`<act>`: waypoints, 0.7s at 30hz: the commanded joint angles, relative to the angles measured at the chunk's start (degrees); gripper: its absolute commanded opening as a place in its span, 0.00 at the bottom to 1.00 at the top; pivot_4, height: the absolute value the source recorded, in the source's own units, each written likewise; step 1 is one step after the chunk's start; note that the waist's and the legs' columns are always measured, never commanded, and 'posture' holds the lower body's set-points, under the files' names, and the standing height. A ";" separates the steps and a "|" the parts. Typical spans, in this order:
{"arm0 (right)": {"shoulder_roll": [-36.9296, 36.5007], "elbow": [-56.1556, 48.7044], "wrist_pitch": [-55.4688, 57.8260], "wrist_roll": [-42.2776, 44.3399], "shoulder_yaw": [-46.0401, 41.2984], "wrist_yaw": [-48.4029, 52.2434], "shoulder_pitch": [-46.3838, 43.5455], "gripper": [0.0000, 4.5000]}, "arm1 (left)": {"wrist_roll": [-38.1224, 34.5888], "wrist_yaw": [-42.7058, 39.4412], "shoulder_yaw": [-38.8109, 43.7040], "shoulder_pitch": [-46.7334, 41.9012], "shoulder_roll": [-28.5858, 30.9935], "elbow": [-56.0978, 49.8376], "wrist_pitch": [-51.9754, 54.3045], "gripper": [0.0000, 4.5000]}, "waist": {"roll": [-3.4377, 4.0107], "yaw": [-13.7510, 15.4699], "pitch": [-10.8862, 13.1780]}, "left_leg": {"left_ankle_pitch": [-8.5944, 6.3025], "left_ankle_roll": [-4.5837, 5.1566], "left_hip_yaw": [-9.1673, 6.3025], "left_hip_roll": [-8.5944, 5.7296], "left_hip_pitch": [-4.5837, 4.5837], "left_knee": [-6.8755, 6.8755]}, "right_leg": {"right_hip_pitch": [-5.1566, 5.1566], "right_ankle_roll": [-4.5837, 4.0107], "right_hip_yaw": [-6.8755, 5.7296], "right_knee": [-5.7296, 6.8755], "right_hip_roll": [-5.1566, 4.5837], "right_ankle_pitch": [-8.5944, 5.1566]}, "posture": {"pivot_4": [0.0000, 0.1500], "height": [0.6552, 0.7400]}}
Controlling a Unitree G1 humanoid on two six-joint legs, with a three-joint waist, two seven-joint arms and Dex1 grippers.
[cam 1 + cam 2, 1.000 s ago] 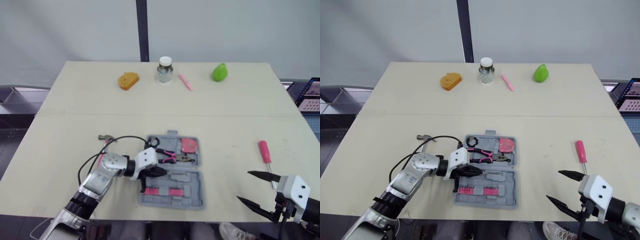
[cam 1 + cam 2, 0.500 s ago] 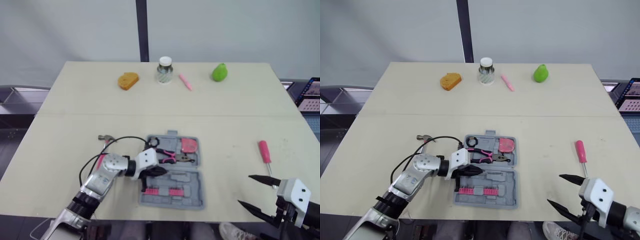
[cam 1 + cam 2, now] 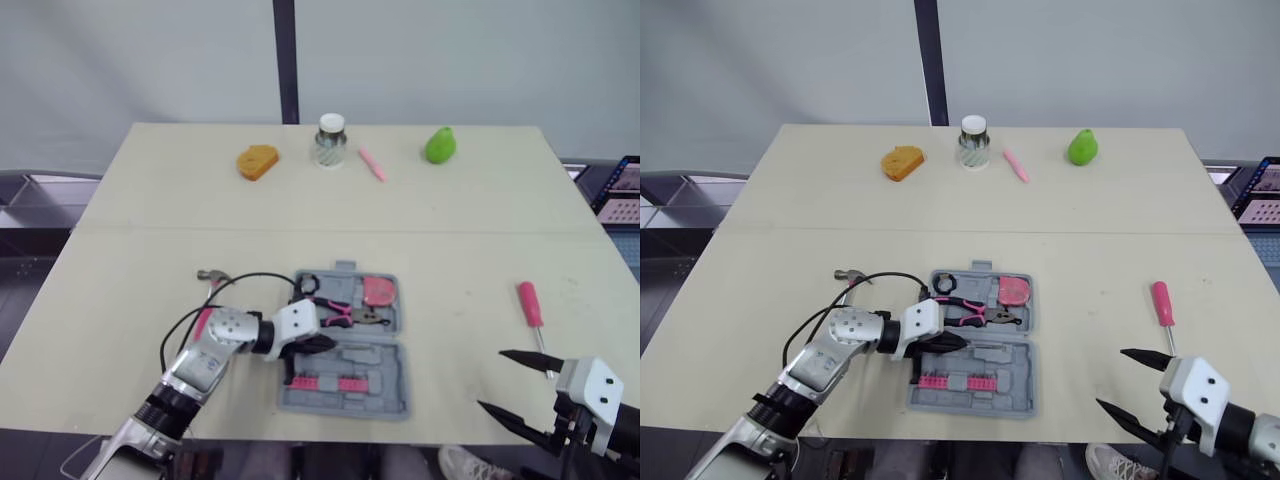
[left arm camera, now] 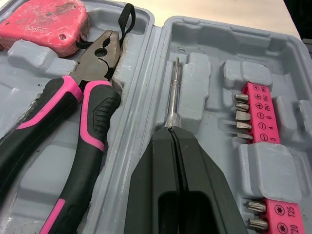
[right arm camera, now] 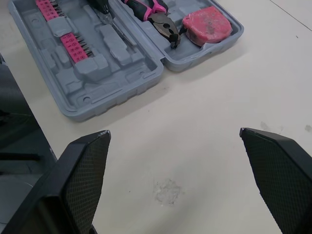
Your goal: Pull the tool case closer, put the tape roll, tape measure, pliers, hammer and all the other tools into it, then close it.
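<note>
- Left arm reaches in from the near left edge of the bench [image 3: 450,230], forearm lying low and angled toward the tool case [image 3: 382,368]
- Left end effector [image 4: 171,130] sits inside the case's near half, fingers pressed together on a thin metal shaft [image 4: 173,92] that lies in a moulded groove
- Case lies open near the front middle of the bench; pliers [image 4: 92,105], tape measure [image 4: 46,27] and tape roll [image 3: 306,283] are in its far half, a pink bit strip [image 4: 258,112] in the near half
- Hammer [image 3: 211,276] lies on the bench just left of the case
- Right arm is low at the near right edge
- Right end effector [image 3: 490,379] is spread wide, gripping nothing; a pink screwdriver [image 3: 529,302] lies just beyond it
</note>
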 commanded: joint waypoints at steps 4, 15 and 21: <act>0.00 -1.46 0.05 0.70 -1.74 -0.54 0.80 1.00 | 2.76 0.55 -3.15 0.91 -0.19 1.89 2.43 0.00 | 0.00 0.08 0.00 | 0.00 0.01 -0.01 0.00 0.01 0.00 | 0.02 0.00 0.00 -0.01 -0.01 0.00 | 1.00 0.47; 0.01 -2.00 0.37 0.94 -2.31 -0.63 1.33 1.00 | 4.22 0.62 -5.27 0.78 0.25 2.91 2.48 0.00 | 0.02 0.02 -0.02 | -0.02 -0.01 -0.01 0.00 0.04 -0.02 | 0.04 0.00 0.00 -0.06 -0.01 0.00 | 1.00 0.47; 0.06 -2.15 0.54 1.01 -2.31 -0.77 1.28 1.00 | 4.51 0.90 -5.64 1.12 0.09 3.30 2.28 0.00 | 0.03 0.02 -0.03 | -0.02 -0.01 -0.01 0.00 0.05 -0.03 | 0.05 0.00 0.02 -0.09 -0.01 0.00 | 1.00 0.47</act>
